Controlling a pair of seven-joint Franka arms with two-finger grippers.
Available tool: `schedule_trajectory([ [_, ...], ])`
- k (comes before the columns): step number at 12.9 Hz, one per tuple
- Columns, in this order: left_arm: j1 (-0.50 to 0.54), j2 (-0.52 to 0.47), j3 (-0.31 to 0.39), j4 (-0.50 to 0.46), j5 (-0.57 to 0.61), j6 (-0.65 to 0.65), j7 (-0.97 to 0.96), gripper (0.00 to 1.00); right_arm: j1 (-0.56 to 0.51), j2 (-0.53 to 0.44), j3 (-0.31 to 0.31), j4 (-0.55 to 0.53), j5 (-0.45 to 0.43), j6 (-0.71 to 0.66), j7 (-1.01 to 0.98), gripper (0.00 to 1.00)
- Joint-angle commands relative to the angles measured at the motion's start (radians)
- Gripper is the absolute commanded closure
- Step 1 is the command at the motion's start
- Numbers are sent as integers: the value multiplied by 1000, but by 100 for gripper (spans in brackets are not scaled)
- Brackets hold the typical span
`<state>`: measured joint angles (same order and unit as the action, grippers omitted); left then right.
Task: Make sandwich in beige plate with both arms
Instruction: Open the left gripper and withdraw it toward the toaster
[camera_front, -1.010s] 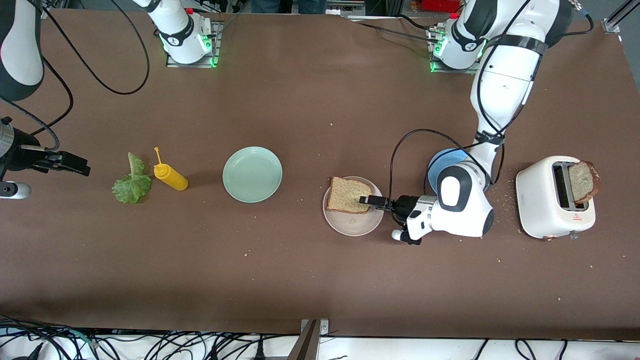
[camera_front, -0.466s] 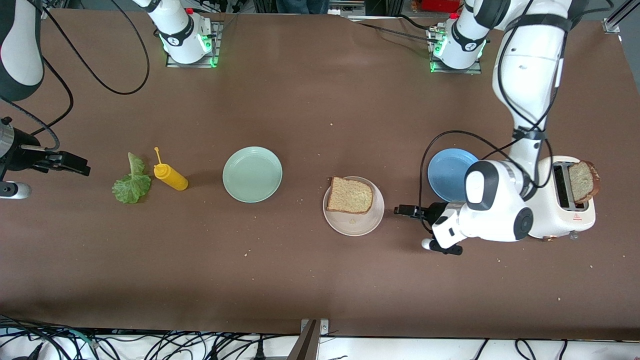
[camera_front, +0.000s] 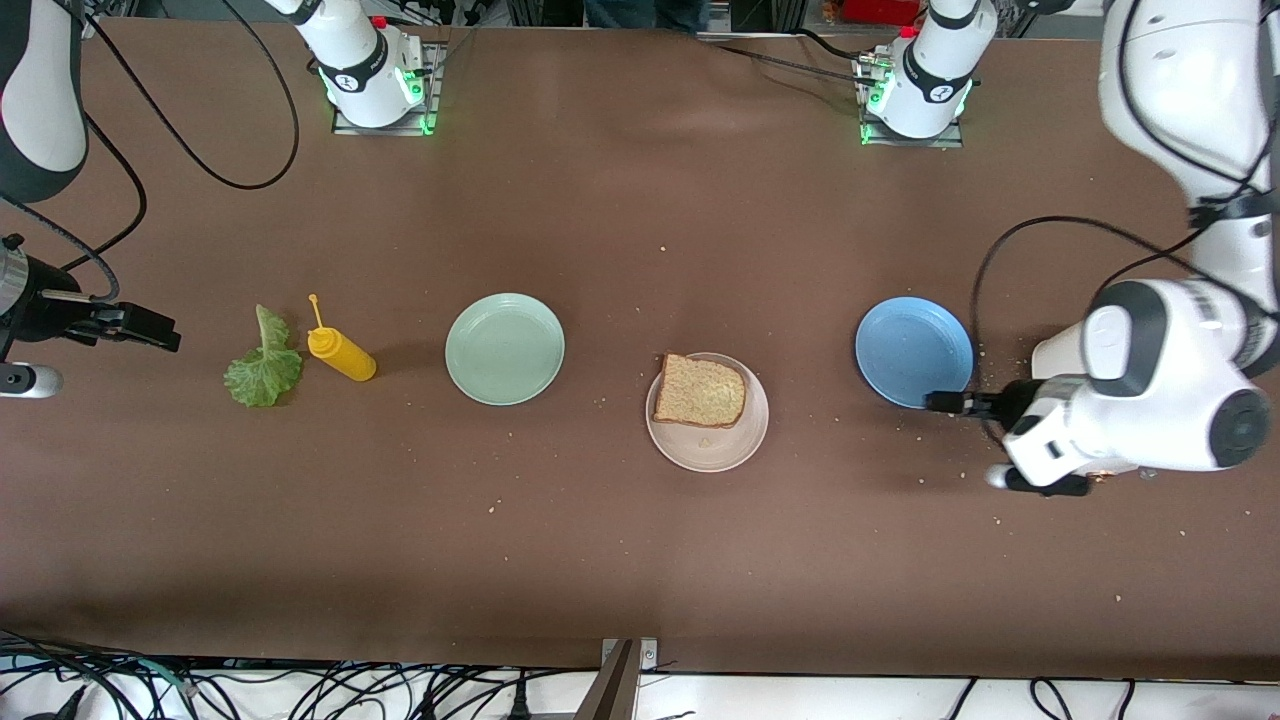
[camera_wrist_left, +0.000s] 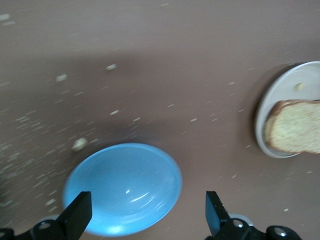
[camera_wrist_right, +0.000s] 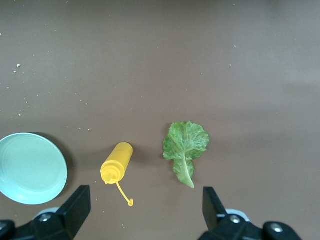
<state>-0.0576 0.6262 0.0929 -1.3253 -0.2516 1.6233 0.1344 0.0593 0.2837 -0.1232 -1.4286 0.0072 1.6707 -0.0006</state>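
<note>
left end effector (camera_front: 945, 402) – wide open, empty, by blue plate (camera_front: 913, 351) | right end effector (camera_front: 160, 334) – wide open, empty

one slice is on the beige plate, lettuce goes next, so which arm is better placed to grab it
Right, probably. The right gripper hangs open at the right arm's end of the table, close beside the lettuce. The left gripper, also open, is over the blue plate's edge, with the beige plate between it and the leaf.

Matt brown paper-like table cover (camera_front: 620, 230); glossy smooth blue plate (camera_front: 913, 351); coarse, grainy toast slice (camera_front: 701, 391) on the matt beige plate (camera_front: 715, 450); glossy white arm shells (camera_front: 1160, 400).
</note>
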Motion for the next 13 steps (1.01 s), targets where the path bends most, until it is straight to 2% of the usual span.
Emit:
schedule_trajectory([
  [1, -5, -68, -15, -14, 161, -36, -29, 0, -7, 0, 1, 7, 19, -13, -15, 0],
  [5, 9, -155, -9, -12, 178, -86, -29, 0, -7, 0, 1, 7, 20, -13, -15, 0],
  [10, 25, -241, -10, -11, 186, -229, -36, 0, -7, 0, 2, 7, 19, -13, -15, 0],
  [11, 25, -253, -10, -8, 199, -256, -33, 0, -6, 0, 2, 7, 20, -11, -15, 0],
  [13, 24, -307, -21, -6, 305, -278, -32, 0, -6, 0, 5, 7, 22, -11, -16, 0],
])
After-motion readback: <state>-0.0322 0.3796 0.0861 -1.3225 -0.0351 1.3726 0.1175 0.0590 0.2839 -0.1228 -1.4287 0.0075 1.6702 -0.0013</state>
